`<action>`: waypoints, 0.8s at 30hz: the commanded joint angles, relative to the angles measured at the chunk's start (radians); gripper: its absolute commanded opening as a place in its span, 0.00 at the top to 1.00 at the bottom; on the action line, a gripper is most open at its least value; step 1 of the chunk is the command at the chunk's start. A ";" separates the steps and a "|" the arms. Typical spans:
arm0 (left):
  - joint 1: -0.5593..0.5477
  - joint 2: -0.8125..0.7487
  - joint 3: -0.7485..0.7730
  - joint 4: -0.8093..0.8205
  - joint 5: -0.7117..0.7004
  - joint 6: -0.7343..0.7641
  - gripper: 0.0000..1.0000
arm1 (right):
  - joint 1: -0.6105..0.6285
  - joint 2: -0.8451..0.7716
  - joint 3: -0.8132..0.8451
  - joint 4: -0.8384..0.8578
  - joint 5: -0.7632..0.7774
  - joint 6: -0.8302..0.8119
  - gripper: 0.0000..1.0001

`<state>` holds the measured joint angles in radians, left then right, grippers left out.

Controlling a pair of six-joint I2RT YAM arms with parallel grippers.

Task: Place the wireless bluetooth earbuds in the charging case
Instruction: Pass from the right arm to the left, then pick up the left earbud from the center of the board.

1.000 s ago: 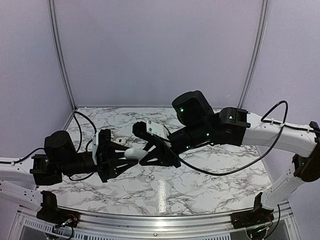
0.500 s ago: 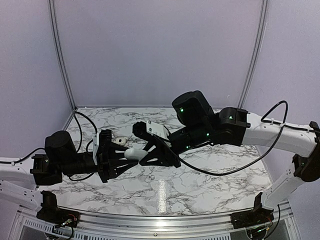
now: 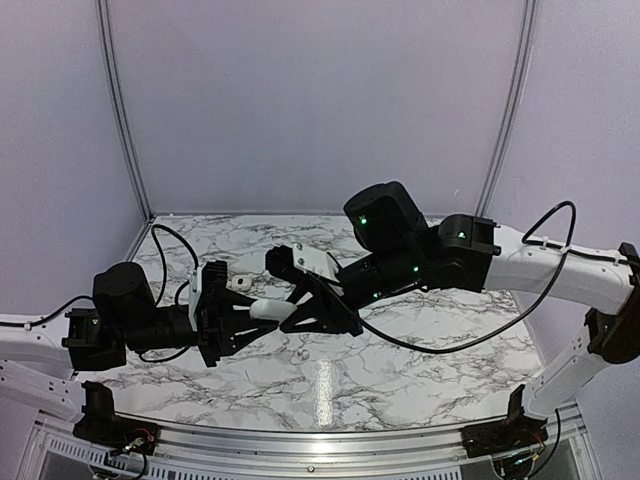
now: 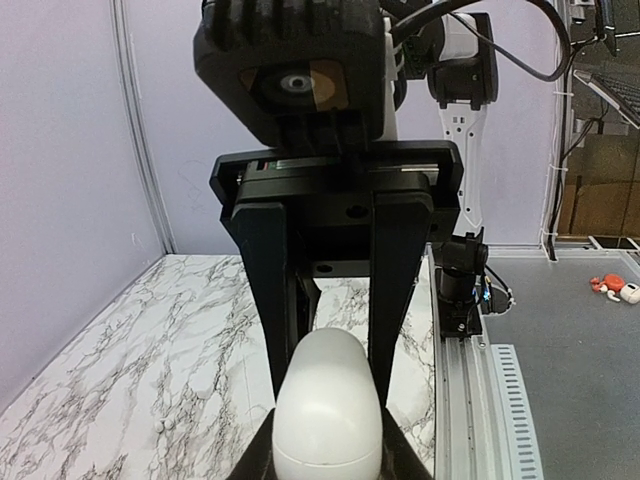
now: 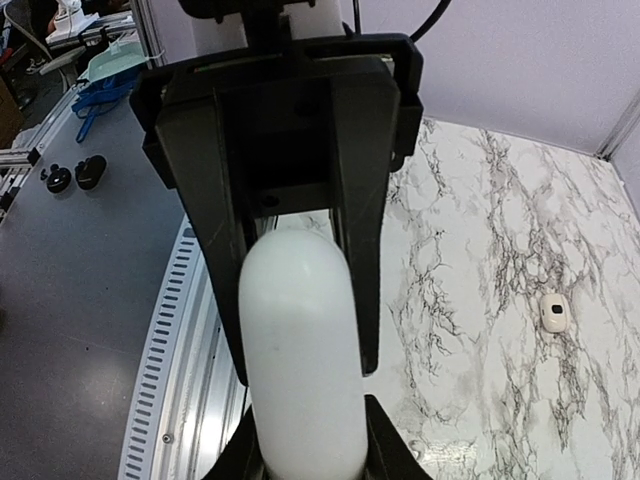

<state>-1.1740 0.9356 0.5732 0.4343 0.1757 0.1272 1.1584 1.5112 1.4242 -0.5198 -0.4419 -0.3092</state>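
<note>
The charging case (image 3: pixel 268 308), a closed glossy white pebble, hangs in the air above the marble table (image 3: pixel 420 370), between the two arms. My left gripper (image 3: pixel 248 314) is shut on one end of it, and the case (image 4: pixel 328 400) fills the gap between the left gripper's (image 4: pixel 328 445) own fingers. From the other side my right gripper (image 3: pixel 292 306) is shut on the same case (image 5: pixel 300 340), its fingertips meeting the left's. One small white earbud (image 3: pixel 237 283) with a dark spot lies on the table behind the grippers; the earbud (image 5: pixel 553 312) also shows in the right wrist view.
A slotted metal rail (image 3: pixel 320 440) runs along the table's near edge. Purple walls with metal posts (image 3: pixel 118 110) close off the back and sides. Off the table lie a blue tool (image 5: pixel 100 95) and two black knobs (image 5: pixel 75 175).
The left gripper's jaws have closed further onto the case. The right arm and the case have stayed in place.
</note>
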 commanded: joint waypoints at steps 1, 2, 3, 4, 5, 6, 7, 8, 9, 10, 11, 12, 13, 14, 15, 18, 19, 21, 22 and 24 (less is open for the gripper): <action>0.007 -0.010 0.022 -0.002 0.002 0.009 0.89 | 0.005 -0.002 0.048 0.005 -0.007 0.007 0.94; 0.008 -0.013 0.020 -0.002 0.004 0.009 0.91 | 0.005 -0.005 0.046 0.008 -0.007 0.008 0.91; 0.009 -0.017 0.017 -0.002 0.005 0.009 0.93 | 0.005 -0.008 0.043 0.014 -0.007 0.013 0.77; 0.010 -0.021 0.011 -0.001 0.008 0.009 0.93 | 0.005 -0.013 0.039 0.023 -0.008 0.018 0.67; 0.010 -0.027 0.006 0.000 0.007 0.009 0.94 | 0.004 -0.017 0.035 0.031 -0.005 0.023 0.60; 0.010 -0.032 0.002 0.000 0.007 0.010 0.94 | 0.004 -0.022 0.032 0.038 0.000 0.026 0.54; 0.010 -0.037 0.000 0.000 0.010 0.014 0.95 | 0.004 -0.026 0.030 0.046 0.001 0.031 0.50; 0.010 -0.041 -0.003 0.000 0.017 0.017 0.96 | 0.003 -0.028 0.030 0.055 0.004 0.037 0.48; 0.010 -0.046 -0.009 -0.001 0.024 0.020 0.97 | 0.002 -0.031 0.029 0.066 0.006 0.043 0.46; 0.010 -0.050 -0.012 0.000 0.029 0.021 0.98 | 0.000 -0.034 0.029 0.077 0.003 0.051 0.45; 0.011 -0.056 -0.015 0.001 0.033 0.023 0.99 | -0.001 -0.035 0.030 0.088 0.002 0.056 0.44; 0.010 -0.059 -0.017 0.002 0.040 0.026 1.00 | -0.002 -0.034 0.034 0.102 0.001 0.061 0.44; 0.010 -0.062 -0.020 0.004 0.047 0.027 1.00 | -0.003 -0.031 0.038 0.110 0.003 0.066 0.44; 0.010 -0.065 -0.020 0.004 0.053 0.027 1.00 | -0.004 -0.028 0.043 0.115 0.006 0.070 0.44; 0.010 -0.067 -0.021 0.006 0.063 0.029 1.00 | -0.007 -0.024 0.048 0.119 0.008 0.073 0.44; 0.010 -0.075 -0.027 0.006 0.074 0.030 1.00 | -0.011 -0.018 0.060 0.123 0.016 0.078 0.44; 0.010 -0.080 -0.031 0.006 0.078 0.031 1.00 | -0.011 -0.014 0.064 0.121 0.023 0.078 0.45; 0.010 -0.088 -0.034 0.007 0.084 0.034 1.00 | -0.014 -0.012 0.067 0.123 0.027 0.079 0.46; 0.010 -0.092 -0.039 0.007 0.085 0.036 1.00 | -0.017 -0.013 0.067 0.125 0.025 0.082 0.46; 0.010 -0.098 -0.046 0.007 0.086 0.040 1.00 | -0.022 -0.017 0.068 0.131 0.015 0.090 0.47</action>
<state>-1.1645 0.8639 0.5529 0.4358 0.2218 0.1471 1.1534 1.5051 1.4399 -0.4381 -0.4385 -0.2481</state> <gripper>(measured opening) 0.254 0.535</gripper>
